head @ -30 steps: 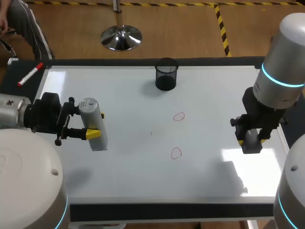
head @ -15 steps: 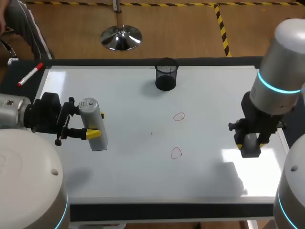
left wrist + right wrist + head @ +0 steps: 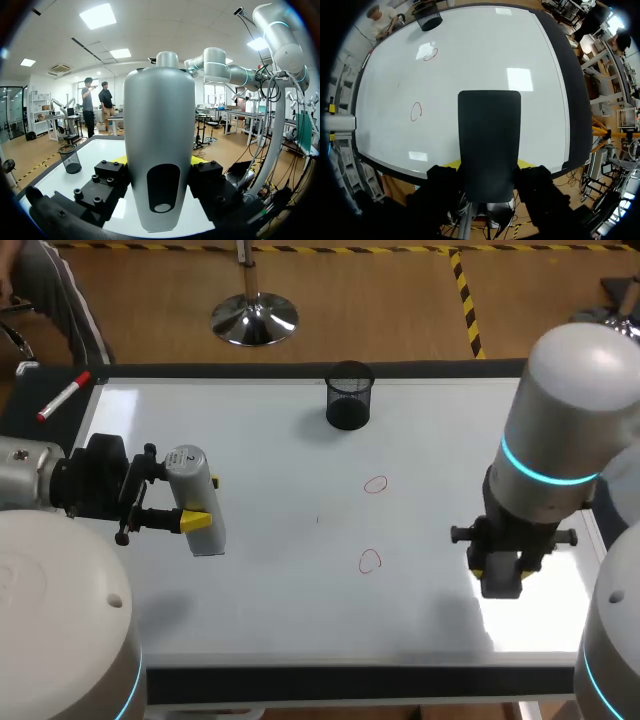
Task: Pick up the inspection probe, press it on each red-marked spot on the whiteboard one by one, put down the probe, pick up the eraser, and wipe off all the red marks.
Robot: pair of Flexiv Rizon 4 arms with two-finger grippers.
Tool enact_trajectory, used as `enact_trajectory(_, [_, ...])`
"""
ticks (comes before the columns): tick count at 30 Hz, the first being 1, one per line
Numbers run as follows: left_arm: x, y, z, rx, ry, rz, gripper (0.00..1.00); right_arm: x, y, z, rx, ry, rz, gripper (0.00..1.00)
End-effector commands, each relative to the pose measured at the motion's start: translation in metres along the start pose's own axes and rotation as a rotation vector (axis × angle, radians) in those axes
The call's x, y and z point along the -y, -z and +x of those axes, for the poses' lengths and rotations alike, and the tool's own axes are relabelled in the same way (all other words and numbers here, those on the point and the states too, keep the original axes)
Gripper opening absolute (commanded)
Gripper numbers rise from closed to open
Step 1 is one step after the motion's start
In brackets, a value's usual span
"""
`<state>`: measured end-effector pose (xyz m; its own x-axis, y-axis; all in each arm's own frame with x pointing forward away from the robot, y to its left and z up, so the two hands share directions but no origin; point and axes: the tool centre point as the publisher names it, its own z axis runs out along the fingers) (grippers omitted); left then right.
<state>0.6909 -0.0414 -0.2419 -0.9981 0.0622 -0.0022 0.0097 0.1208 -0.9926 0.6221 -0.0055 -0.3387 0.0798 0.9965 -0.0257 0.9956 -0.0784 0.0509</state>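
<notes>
The left gripper (image 3: 203,502) clamps the silver inspection probe (image 3: 187,468) over the whiteboard's (image 3: 260,600) left side. Two red circles (image 3: 375,484) (image 3: 370,560) sit mid-board, and the right gripper (image 3: 498,570) grips the black eraser (image 3: 489,140) over its right side.

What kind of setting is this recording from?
Likely a robot test bench in a lab: a whiteboard laid flat as the tabletop, two red marks drawn on it, the left gripper holding a probe, the right gripper an eraser.
</notes>
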Motion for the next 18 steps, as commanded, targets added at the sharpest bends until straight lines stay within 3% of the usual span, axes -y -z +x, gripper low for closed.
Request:
enact_trajectory(1, [0.001,0.0,0.001,0.001,-0.001,0.0,0.0,0.001,-0.01,0.022,0.022,-0.007,0.003,0.0])
enact_trajectory(18, [0.001,0.0,0.001,0.001,-0.001,0.0,0.0,0.005,-0.014,0.113,0.013,0.113,0.039,0.0])
